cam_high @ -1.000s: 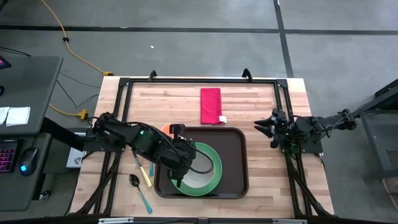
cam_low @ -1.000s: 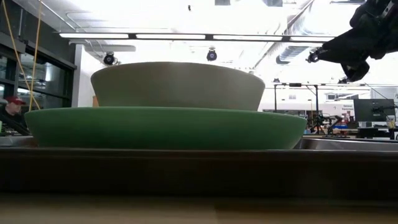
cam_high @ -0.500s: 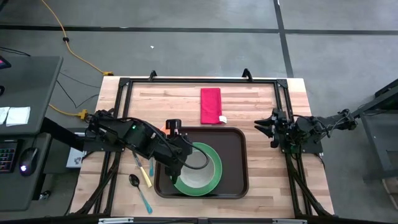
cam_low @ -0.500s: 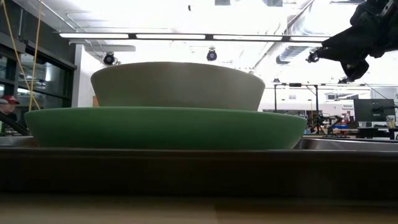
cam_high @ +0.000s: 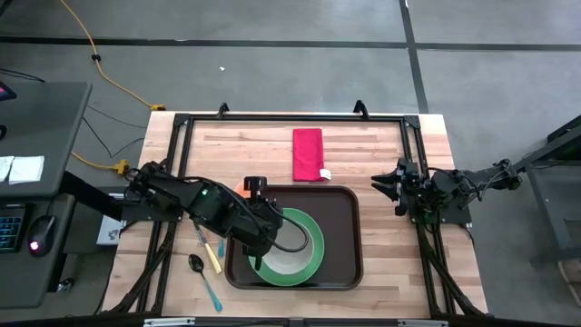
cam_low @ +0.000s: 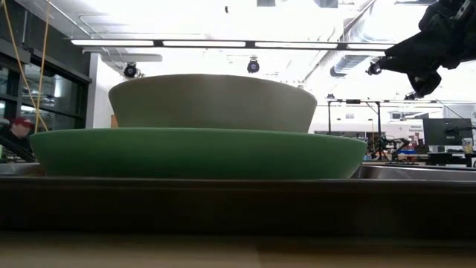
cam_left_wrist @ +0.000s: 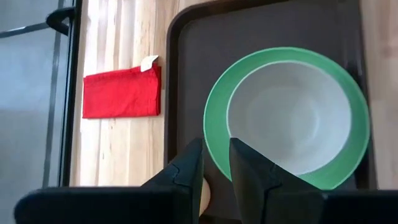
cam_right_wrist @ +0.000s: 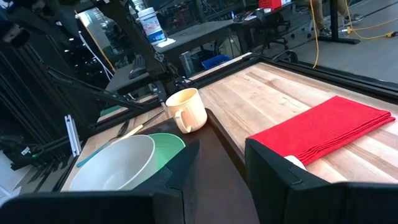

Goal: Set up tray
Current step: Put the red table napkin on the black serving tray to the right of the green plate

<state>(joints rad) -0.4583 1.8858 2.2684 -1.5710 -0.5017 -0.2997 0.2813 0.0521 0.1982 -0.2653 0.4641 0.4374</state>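
Note:
The dark brown tray (cam_high: 347, 238) lies near the table's near edge. The green plate (cam_left_wrist: 217, 118) rests flat near its middle, and a pale bowl (cam_left_wrist: 289, 115) stands on the plate. My left gripper (cam_left_wrist: 216, 155) hovers open with a narrow gap above the tray's far-left part, beside the plate's rim, touching nothing. A cream cup (cam_right_wrist: 186, 111) stands in the tray's far-left corner. My right gripper (cam_high: 377, 184) waits open at the table's right side, pointing left.
A folded red napkin (cam_high: 308, 154) lies on the wood beyond the tray. A dark spoon (cam_high: 195, 263) and other cutlery (cam_high: 214, 257) lie left of the tray. The tray's right part (cam_left_wrist: 267, 25) is bare. Black frame rails (cam_high: 290, 118) border the table.
My left arm has drawn back slightly toward the table's left edge and then come partway back over the tray. Plate, bowl and tray have stayed where they were.

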